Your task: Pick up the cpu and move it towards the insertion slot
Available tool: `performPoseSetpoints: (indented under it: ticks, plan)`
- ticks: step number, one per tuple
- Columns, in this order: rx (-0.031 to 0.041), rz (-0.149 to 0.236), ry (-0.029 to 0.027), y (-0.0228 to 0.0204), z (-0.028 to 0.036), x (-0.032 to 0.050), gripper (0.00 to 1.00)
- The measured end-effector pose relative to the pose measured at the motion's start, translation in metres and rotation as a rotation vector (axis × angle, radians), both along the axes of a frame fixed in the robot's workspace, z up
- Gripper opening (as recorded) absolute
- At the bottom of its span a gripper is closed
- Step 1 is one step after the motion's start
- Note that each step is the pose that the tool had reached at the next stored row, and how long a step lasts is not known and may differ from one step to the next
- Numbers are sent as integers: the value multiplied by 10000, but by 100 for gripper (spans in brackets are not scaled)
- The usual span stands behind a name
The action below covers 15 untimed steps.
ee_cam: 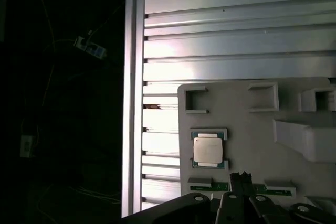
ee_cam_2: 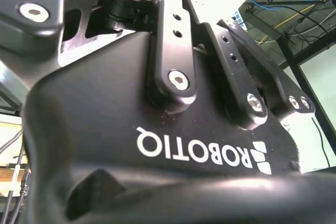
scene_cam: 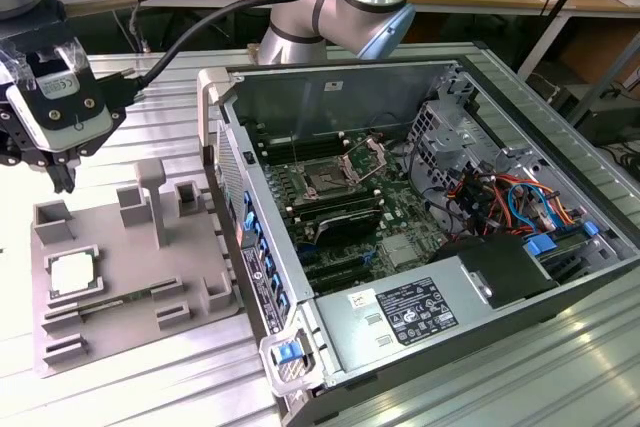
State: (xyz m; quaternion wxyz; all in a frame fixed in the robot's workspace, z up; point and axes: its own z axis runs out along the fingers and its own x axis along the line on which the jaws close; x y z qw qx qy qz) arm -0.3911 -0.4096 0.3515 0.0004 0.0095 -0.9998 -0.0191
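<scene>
The cpu [scene_cam: 72, 272] lies flat, silver top up, in a shallow raised frame on the grey tray [scene_cam: 130, 332], on the tray's side away from the computer case [scene_cam: 400, 347]. In the first wrist view the cpu [ee_cam: 208, 149] sits squarely inside that frame. We judge the frame is there to keep the chip at a known spot and squarely turned, so that it can be taken from above.

The gripper [scene_cam: 63, 179] hangs over the tray's rear edge as the exterior view shows it, apart from the cpu and touching nothing. Its fingers look drawn together with nothing between them, so we take the pick as not yet made.

Just beside the cpu on the tray lies a narrow green board strip [ee_cam: 207, 187]. Raised grey posts [scene_cam: 152, 197] stand on the tray between the cpu and the case.

The insertion slot [scene_cam: 325, 183] sits on the green board inside the case, well apart from the tray. Its hinged bracket [scene_cam: 368, 155] appears swung up, which we read as leaving the socket uncovered to receive the chip.

The case's side wall [scene_cam: 235, 207] rises just beside the tray, between it and the slot and higher than the tray's posts. We judge it the main obstacle. Tray and case both rest on a slatted metal table [scene_cam: 560, 367].
</scene>
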Motion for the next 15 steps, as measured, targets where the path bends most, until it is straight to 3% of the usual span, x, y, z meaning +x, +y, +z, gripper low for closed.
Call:
performPoseSetpoints:
  ticks: [15]
  plan:
    - [1, 0, 0, 0, -70, 0, 11]
